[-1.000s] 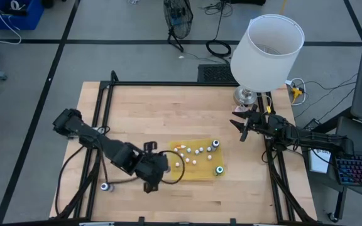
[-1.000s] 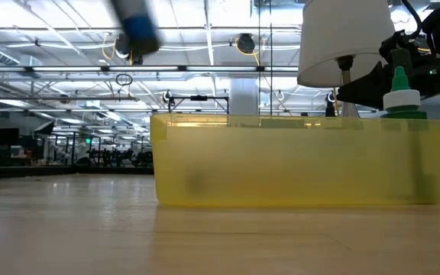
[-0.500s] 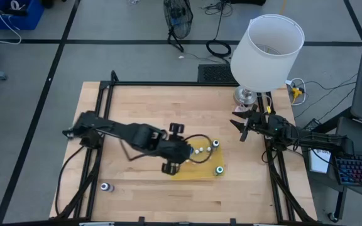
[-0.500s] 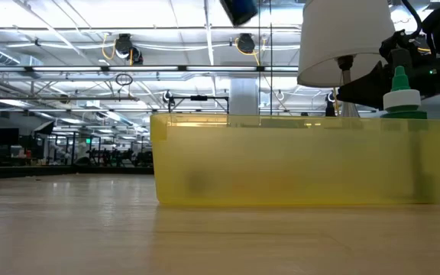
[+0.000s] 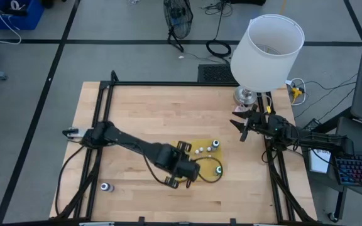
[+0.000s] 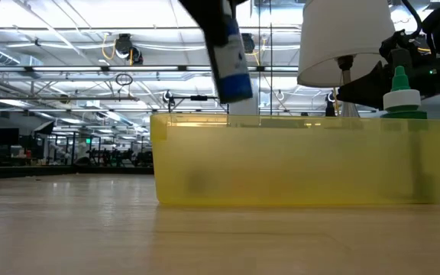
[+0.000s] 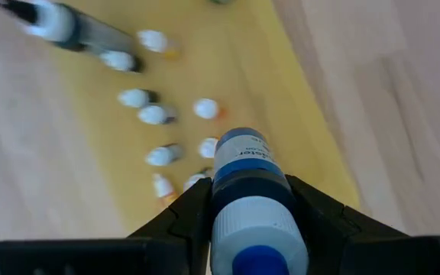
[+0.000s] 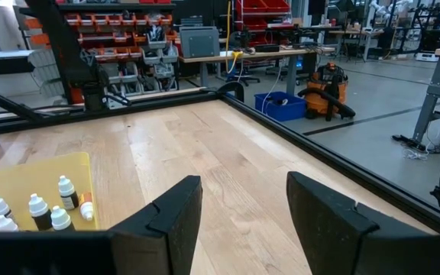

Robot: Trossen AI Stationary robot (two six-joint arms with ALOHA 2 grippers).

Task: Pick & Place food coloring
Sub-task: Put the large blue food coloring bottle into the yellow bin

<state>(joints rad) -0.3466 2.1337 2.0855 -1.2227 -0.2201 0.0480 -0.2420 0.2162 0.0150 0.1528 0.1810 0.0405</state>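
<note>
- A dark bottle (image 7: 249, 187) with a blue label band and a whitish collar sits clamped between the left end effector's (image 7: 252, 200) fingers, above the yellow tray; in the low view it hangs tilted (image 6: 231, 57) over the tray's wall.
- Small whitish dropper bottles (image 7: 153, 114) lie scattered on the tray, some with orange (image 7: 214, 111) ends, most upright.
- A larger dark bottle (image 7: 75, 29) with a white collar stands upright at the tray's edge.
- Two round-topped bottles (image 5: 219, 169) stand upright on the tray.
- One bottle (image 5: 105, 187) stands alone on the tabletop, well apart from the tray.
- A green-tipped white-capped bottle (image 6: 401, 95) rises above the tray's wall.
</note>
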